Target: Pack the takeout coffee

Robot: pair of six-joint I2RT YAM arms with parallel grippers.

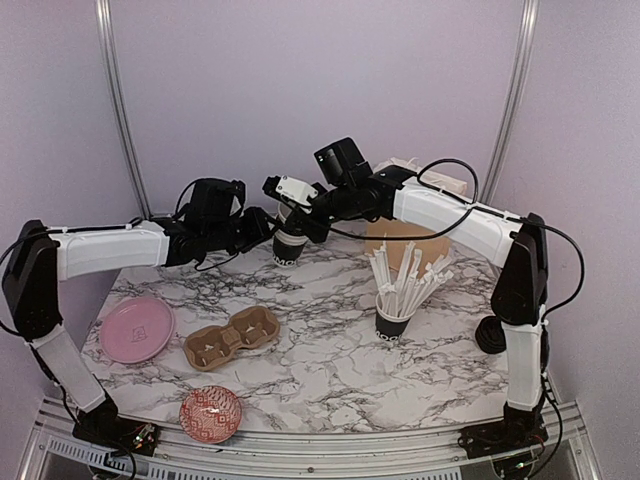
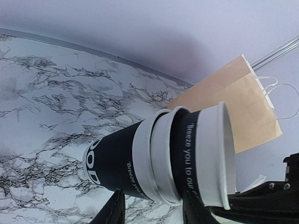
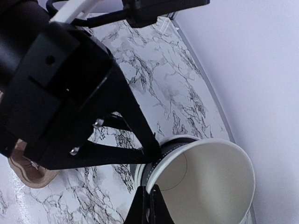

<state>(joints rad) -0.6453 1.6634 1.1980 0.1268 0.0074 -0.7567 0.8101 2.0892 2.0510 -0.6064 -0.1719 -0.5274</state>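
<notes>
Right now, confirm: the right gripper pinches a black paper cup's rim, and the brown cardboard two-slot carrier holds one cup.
Wrong: the brown cardboard two-slot carrier is empty, as the top view shows. The right gripper does pinch the black paper cup by its rim.

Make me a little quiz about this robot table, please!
1. True or false: the cardboard carrier has a cup in it.
2. What colour is the plate? A blue, B pink, C green.
3. Which gripper pinches the rim of the top cup?
Key: 1 false, both holes are empty. 2 B. 3 the right gripper; the left gripper is part open beside the stack of cups.
</notes>
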